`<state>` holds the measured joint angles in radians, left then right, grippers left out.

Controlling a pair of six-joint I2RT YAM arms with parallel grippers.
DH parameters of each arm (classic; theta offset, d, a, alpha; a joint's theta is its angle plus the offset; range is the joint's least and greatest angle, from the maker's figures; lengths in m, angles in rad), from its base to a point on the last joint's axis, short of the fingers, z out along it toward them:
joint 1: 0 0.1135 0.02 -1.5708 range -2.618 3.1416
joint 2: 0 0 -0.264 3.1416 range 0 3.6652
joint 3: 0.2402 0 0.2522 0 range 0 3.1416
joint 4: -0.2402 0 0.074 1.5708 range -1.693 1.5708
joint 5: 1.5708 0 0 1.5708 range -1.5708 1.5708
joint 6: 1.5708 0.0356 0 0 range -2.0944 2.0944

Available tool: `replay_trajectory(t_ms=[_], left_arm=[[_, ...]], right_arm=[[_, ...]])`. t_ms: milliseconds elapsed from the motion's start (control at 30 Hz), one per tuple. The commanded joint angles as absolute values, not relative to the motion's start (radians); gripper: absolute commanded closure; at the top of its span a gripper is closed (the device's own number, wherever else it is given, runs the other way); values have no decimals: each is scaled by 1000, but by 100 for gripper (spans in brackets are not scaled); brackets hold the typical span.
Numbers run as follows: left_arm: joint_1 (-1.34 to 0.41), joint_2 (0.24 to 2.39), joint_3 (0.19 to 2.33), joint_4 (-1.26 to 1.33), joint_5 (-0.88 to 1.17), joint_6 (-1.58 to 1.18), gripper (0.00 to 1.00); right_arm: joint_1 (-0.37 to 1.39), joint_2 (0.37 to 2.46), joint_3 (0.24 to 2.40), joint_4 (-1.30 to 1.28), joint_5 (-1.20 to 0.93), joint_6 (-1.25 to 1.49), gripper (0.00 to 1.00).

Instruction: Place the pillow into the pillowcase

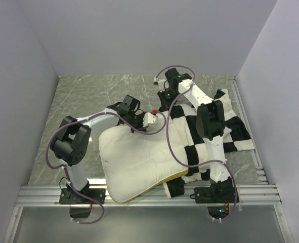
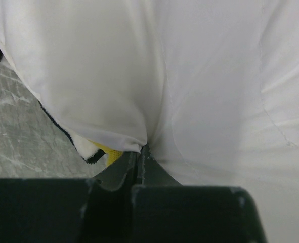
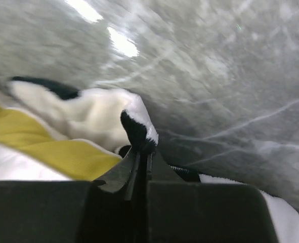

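The cream-white pillow (image 1: 139, 159) lies at the table's middle, its yellow band (image 1: 172, 177) at the near edge. Its right part sits in the mouth of the black-and-white checked pillowcase (image 1: 225, 126), which spreads to the right. My left gripper (image 1: 149, 120) is at the pillow's far edge. In the left wrist view the gripper (image 2: 140, 152) is shut on a fold of the pillow (image 2: 200, 81). My right gripper (image 1: 164, 107) is just beyond it. In the right wrist view the gripper (image 3: 141, 154) is shut on a black-and-white corner of the pillowcase (image 3: 136, 126), beside the yellow band (image 3: 48, 147).
The grey marble table (image 1: 88, 96) is enclosed by pale walls on the left, far and right sides. Aluminium rails (image 1: 149, 195) run along the near edge by the arm bases. The right arm's forearm and cable cross above the pillowcase.
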<state>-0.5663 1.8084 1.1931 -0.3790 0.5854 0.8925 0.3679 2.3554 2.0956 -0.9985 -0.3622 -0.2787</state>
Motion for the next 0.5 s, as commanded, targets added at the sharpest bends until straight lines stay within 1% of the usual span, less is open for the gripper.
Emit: replay_trajectory(t_ms=[0, 100, 200, 333, 467], left_arm=[[-574, 1752, 1186, -335, 578, 868, 100], [-578, 1698, 1180, -249, 591, 815, 100], [-591, 1669, 1213, -201, 591, 754, 100], [-591, 1646, 1269, -175, 580, 687, 100], [-589, 1614, 1285, -181, 571, 661, 100]], right_arm=[[385, 2271, 2154, -1010, -572, -206, 100], [422, 2157, 2091, -877, -659, -69, 100], [492, 2085, 2054, -790, -686, 33, 100], [581, 2045, 2013, -664, -690, 197, 100], [652, 2062, 2032, -555, -672, 308, 100]])
